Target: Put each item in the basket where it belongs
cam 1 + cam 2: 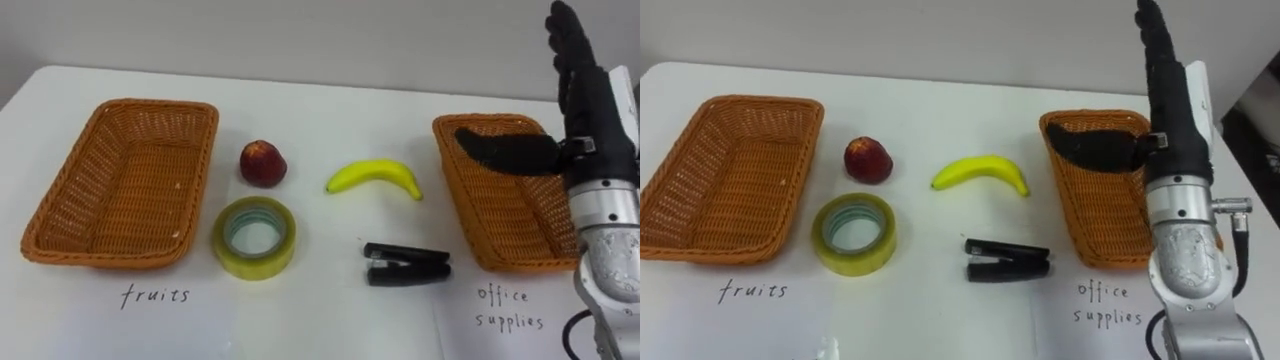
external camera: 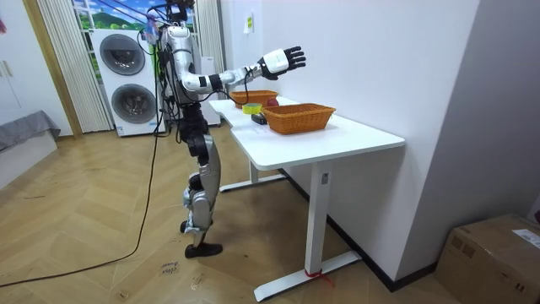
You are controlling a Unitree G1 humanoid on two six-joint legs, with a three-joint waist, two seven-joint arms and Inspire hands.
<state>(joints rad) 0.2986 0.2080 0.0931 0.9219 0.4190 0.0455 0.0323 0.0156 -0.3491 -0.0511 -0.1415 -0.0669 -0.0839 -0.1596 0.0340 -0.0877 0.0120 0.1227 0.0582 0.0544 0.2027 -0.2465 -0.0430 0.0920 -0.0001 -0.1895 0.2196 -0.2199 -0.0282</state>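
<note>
On the white table point(image 1: 320, 320) a red apple point(image 1: 263, 163) and a yellow banana point(image 1: 375, 177) lie in the middle. In front of them are a roll of yellowish tape point(image 1: 254, 238) and a black stapler point(image 1: 407, 265). The wicker basket point(image 1: 70, 200) at the left, labelled for fruit, holds nothing. The wicker basket point(image 1: 480, 220) at the right is labelled for office supplies. My right hand point(image 1: 590, 90) is raised above that basket, open, fingers straight and pointing forward, thumb stretched left over it. It holds nothing.
In the room view I stand at the table's point(image 2: 337, 139) long side with my right arm stretched over the near basket point(image 2: 299, 118). Two washing machines point(image 2: 126, 84) stand behind me. A cardboard box point(image 2: 498, 253) sits on the floor by the wall.
</note>
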